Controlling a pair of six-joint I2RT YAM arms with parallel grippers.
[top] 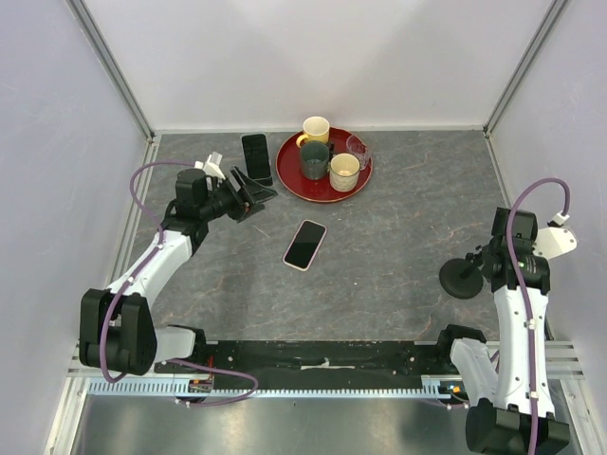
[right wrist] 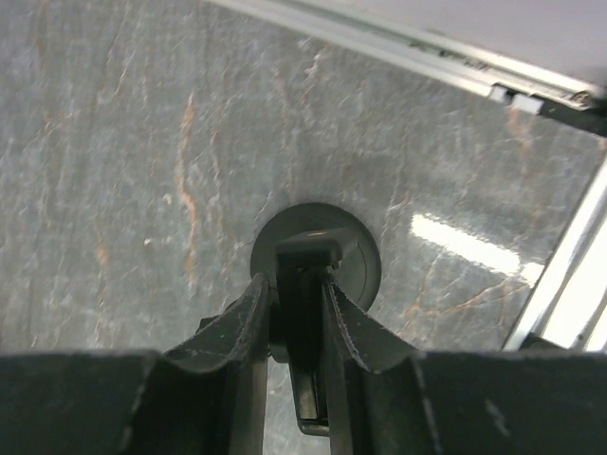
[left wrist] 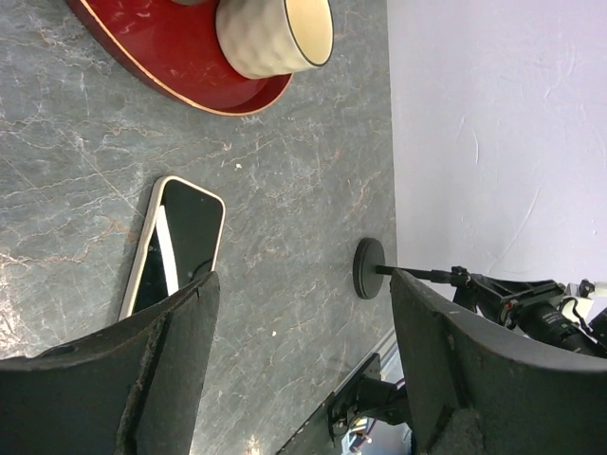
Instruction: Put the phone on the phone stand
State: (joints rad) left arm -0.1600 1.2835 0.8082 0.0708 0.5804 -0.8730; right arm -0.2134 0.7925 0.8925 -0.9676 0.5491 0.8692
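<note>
While our right fingers (right wrist: 242, 327) clamp the phone stand (right wrist: 358, 254), the phone (top: 304, 245) lies ungrasped on the tabletop (top: 398, 209); left fingers (left wrist: 175, 360) gape wide.

Red tray (top: 290, 172), mugs (top: 344, 172), black slab (top: 255, 157)

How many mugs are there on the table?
3, all on the red tray: a yellow mug at its far edge, a dark mug in the middle, a cream mug at near right. None seems hidden. The clear glass isn't counted.
</note>
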